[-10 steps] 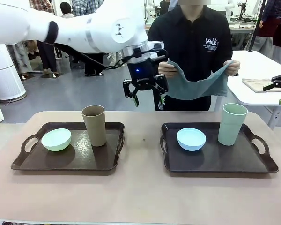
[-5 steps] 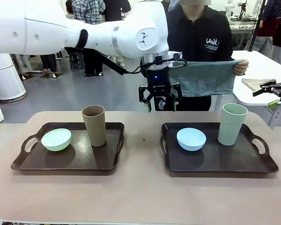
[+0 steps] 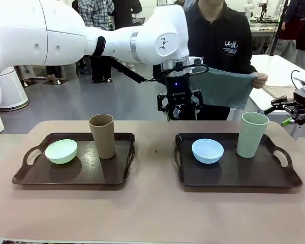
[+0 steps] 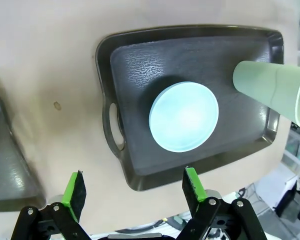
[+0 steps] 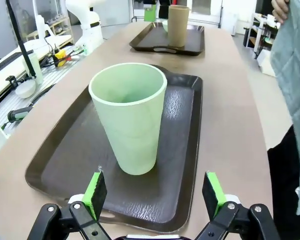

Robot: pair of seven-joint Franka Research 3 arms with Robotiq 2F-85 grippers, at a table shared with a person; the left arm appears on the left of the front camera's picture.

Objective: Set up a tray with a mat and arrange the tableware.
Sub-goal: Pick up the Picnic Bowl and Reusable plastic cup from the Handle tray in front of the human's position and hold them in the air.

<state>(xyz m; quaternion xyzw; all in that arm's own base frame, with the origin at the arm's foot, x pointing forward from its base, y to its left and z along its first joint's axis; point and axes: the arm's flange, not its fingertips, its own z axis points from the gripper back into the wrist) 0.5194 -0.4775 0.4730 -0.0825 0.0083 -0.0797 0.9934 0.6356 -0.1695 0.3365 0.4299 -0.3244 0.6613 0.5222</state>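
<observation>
A person across the table holds a grey-blue mat [image 3: 224, 87] spread out by its top corners. My left gripper [image 3: 179, 110] hangs open beside the mat's left edge, above the far rim of the right tray [image 3: 274, 175]. Seen from the left wrist, the open left gripper [image 4: 134, 185] is short of the light blue bowl [image 4: 184, 116] and the pale green cup [image 4: 272, 90]. My right gripper [image 3: 291, 109] is open at the table's right end, level with the pale green cup [image 3: 251, 134]. The right wrist view has that cup [image 5: 132, 115] just ahead of the open fingers [image 5: 96, 190].
The left tray [image 3: 40, 175] carries a pale green bowl [image 3: 61, 151] and a brown cup [image 3: 102, 135]. The light blue bowl [image 3: 207, 150] sits left of centre in the right tray. Bare tabletop lies between the trays and along the near edge. A white side table [image 3: 279, 71] stands at the far right.
My left arm has swung right, from over the table's middle to above the right tray's far edge. The person has lifted and stretched the mat. My right gripper has moved in from the right.
</observation>
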